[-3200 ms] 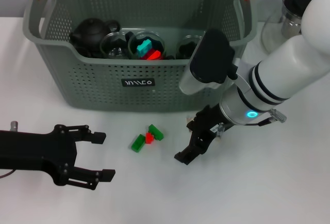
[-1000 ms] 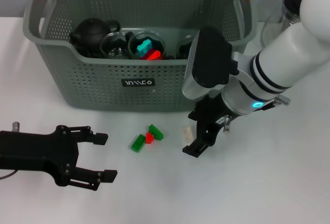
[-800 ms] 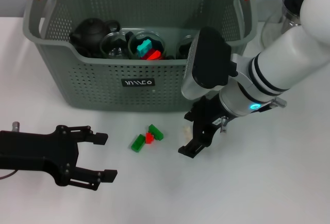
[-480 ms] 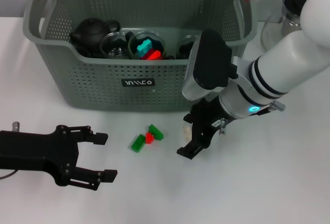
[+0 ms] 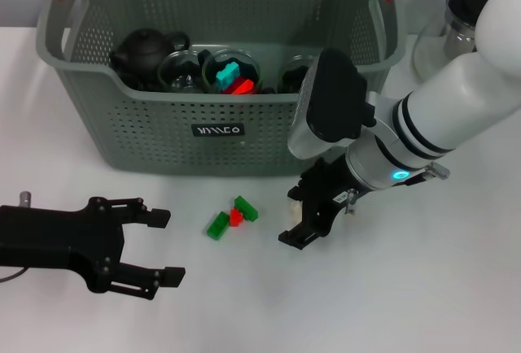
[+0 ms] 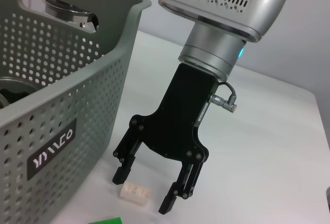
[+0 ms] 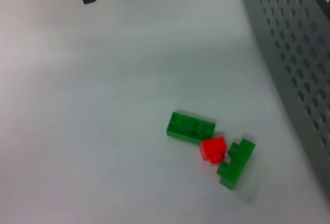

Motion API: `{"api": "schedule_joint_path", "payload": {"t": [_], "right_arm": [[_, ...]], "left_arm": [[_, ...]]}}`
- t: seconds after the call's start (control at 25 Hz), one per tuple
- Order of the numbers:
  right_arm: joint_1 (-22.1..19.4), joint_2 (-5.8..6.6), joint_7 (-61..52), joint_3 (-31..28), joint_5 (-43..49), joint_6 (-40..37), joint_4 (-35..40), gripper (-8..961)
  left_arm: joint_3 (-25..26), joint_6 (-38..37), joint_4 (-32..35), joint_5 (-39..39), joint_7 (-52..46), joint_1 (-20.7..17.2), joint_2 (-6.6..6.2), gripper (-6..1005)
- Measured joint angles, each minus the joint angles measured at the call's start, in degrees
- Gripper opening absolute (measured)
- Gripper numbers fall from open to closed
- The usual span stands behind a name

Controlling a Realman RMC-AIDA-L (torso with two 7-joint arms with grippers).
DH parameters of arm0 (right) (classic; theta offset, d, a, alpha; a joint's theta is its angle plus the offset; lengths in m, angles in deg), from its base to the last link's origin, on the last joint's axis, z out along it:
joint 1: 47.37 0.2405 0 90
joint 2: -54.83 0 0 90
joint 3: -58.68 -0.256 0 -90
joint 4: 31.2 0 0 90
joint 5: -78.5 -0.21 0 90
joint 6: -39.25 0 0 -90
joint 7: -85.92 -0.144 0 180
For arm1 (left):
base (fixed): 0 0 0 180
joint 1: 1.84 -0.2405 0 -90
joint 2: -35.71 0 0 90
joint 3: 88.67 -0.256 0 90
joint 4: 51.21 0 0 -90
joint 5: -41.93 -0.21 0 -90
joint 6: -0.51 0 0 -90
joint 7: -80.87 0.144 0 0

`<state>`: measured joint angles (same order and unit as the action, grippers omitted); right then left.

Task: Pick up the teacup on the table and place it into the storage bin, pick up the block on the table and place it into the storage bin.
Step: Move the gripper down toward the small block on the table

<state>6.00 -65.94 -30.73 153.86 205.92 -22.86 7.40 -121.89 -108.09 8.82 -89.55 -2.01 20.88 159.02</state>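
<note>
right gripper (image 6: 150,193) angles down at the table, jaws spread either side of a white block (image 6: 134,193); left gripper (image 5: 155,244) rests spread.

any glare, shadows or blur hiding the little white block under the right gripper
Head view: white block nearly lost against the bright table, part hidden by the right gripper. Left wrist view: block shows plainly between the open fingers, soft shadow only.
</note>
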Motion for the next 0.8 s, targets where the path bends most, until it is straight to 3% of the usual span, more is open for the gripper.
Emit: {"api": "schedule_joint_path", "payload": {"t": [0.8], "right_arm": [[0.0, 0.16, -0.4, -0.3, 0.2, 0.1, -0.6, 756]], "left_arm": [[0.0, 0.0, 0.0, 0.0, -0.5, 0.0, 0.00, 917]]}}
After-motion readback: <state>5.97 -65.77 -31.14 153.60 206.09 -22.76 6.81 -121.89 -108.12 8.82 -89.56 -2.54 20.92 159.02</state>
